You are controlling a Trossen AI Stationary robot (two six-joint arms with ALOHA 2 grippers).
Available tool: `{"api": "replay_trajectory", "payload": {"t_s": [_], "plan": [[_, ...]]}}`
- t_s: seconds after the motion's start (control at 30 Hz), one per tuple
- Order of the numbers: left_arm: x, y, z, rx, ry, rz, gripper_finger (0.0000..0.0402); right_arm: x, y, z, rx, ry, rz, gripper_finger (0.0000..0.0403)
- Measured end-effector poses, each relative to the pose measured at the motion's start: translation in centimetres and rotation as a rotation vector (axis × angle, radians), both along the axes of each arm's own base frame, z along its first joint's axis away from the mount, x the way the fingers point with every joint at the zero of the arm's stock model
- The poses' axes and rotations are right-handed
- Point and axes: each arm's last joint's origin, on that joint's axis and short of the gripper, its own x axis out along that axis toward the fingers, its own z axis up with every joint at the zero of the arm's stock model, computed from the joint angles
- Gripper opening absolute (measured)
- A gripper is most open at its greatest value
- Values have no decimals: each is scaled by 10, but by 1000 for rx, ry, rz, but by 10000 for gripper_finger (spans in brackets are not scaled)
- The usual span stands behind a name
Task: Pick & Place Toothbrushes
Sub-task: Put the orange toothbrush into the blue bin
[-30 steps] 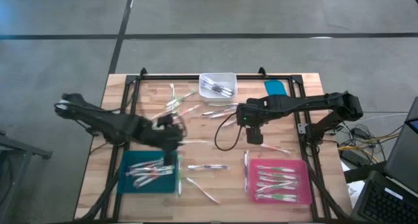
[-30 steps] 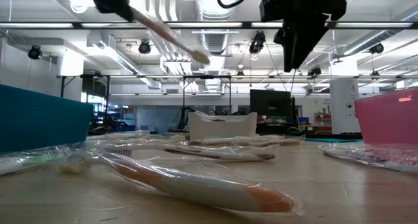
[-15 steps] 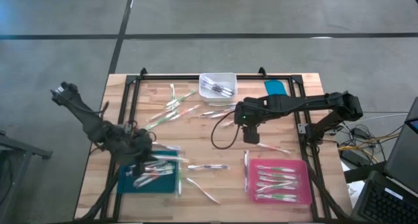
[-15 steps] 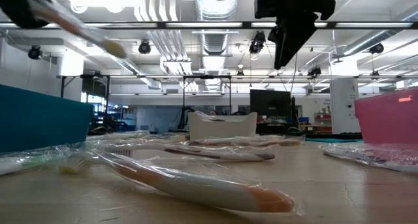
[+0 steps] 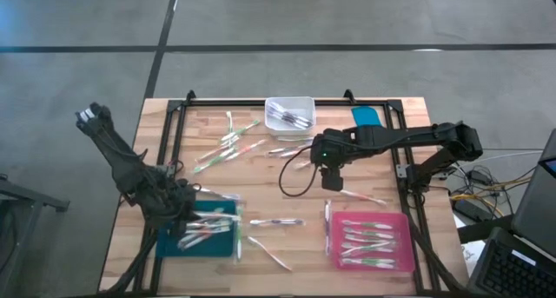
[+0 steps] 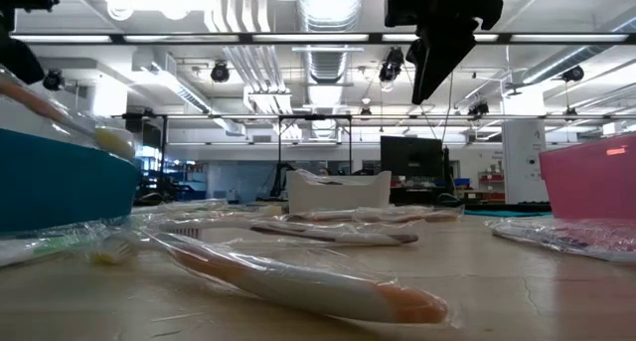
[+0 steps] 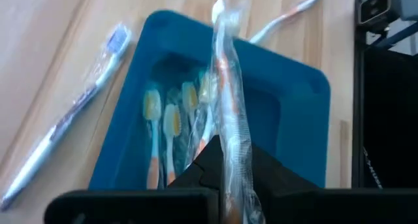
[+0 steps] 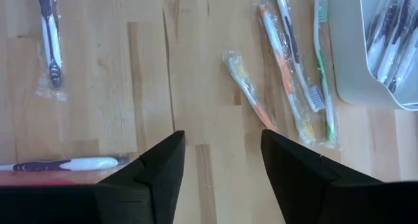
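My left gripper (image 5: 182, 204) is over the teal tray (image 5: 228, 242) at the near left, shut on a clear-wrapped toothbrush with orange accents (image 7: 225, 87). Several wrapped toothbrushes lie in that tray (image 7: 171, 119). More toothbrushes lie loose on the wood, such as one (image 5: 276, 221) between the trays and an orange one (image 8: 251, 93) beneath my right gripper. My right gripper (image 8: 222, 165) hangs open above the table's middle (image 5: 330, 178), touching nothing. The pink tray (image 5: 401, 220) at the near right holds several toothbrushes. My left gripper pinches one end of the wrapped toothbrush (image 7: 230, 160) between its two fingers. The fingers slant down from the table's left side and the brush runs on forward along them. It is lifted clear over the teal tray, its free end (image 6: 111, 139) tilted downward.
A white bin (image 5: 289, 114) with dark toothbrushes stands at the far edge, a flat teal piece (image 5: 367, 115) to its right. A black frame (image 5: 178, 124) runs round the table. A black cable (image 5: 291, 183) loops below my right arm.
My left gripper has swung toward the table's left and near edges and gone down, rolling as it went. It has carried the wrapped toothbrush from the table's middle to above the teal tray. My right gripper has stayed in place.
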Motion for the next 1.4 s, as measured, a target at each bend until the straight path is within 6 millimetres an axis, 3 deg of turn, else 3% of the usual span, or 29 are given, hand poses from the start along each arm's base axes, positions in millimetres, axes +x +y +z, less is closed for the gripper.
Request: {"api": "replay_trajectory", "payload": {"t_s": [0.57, 0.97, 1.4], "plan": [[-10, -2, -6, -95, 141, 27, 28, 1, 0, 0, -1, -11, 1, 171], [-17, 0, -10, -161, 330, 66, 30, 3, -2, 0, -6, -37, 5, 198], [-19, 3, -12, -153, 360, 110, 117, 3, -4, -10, -10, -32, 8, 184]]}}
